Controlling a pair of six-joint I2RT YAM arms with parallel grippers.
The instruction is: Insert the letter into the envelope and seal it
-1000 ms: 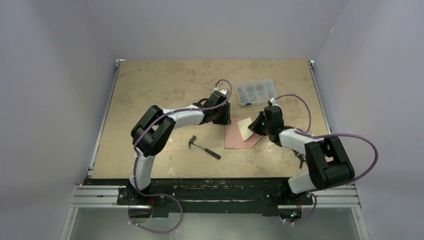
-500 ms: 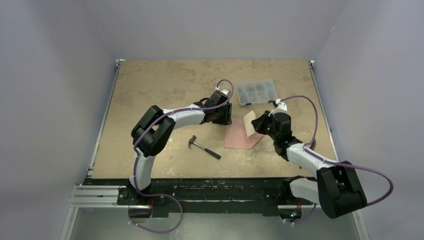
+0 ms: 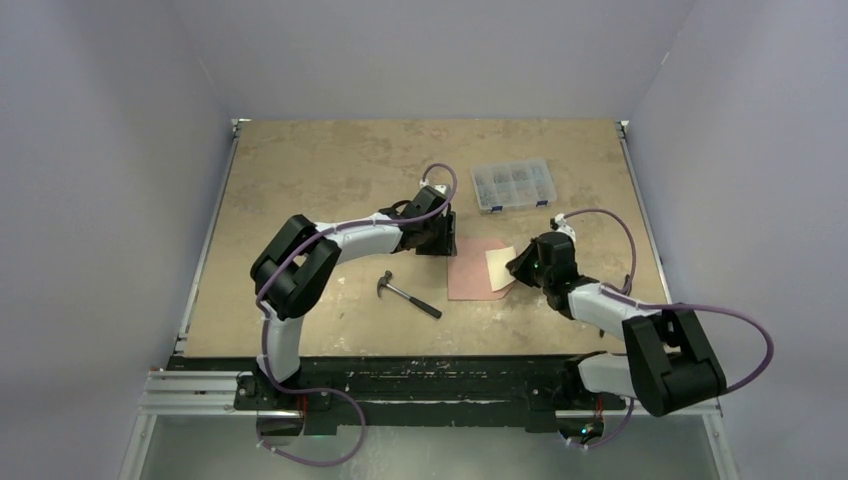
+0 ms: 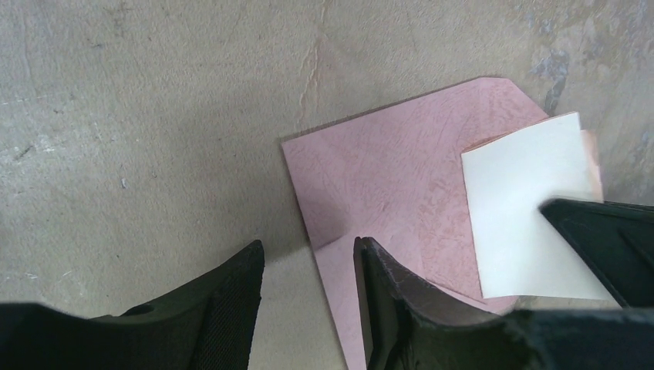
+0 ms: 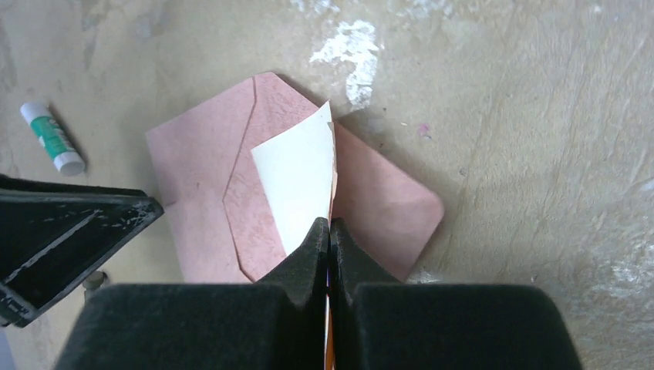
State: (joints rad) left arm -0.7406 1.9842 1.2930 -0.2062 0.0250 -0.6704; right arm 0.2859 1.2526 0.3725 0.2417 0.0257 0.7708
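Carefully, with our right gripper (image 5: 329, 223) pinched shut on the letter (image 5: 297, 181), which leans over the envelope (image 5: 382, 200), we should steer its free edge low into the pocket while our left gripper (image 4: 308, 248), jaws apart and empty, pins the envelope's edge

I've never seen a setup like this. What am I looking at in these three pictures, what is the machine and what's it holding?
These are two robot arms bolted at the near edge of a table, each ending in two fingers. One picture looks down from above and behind the arms. The other two come from a small camera on each wrist.

On the table lie a pink envelope, a hammer, a clear parts box and a glue stick.

The right arm's fingers are shut on the letter, a cream-faced sheet, over the envelope. The left arm's fingers stand apart at the envelope's edge, holding nothing.
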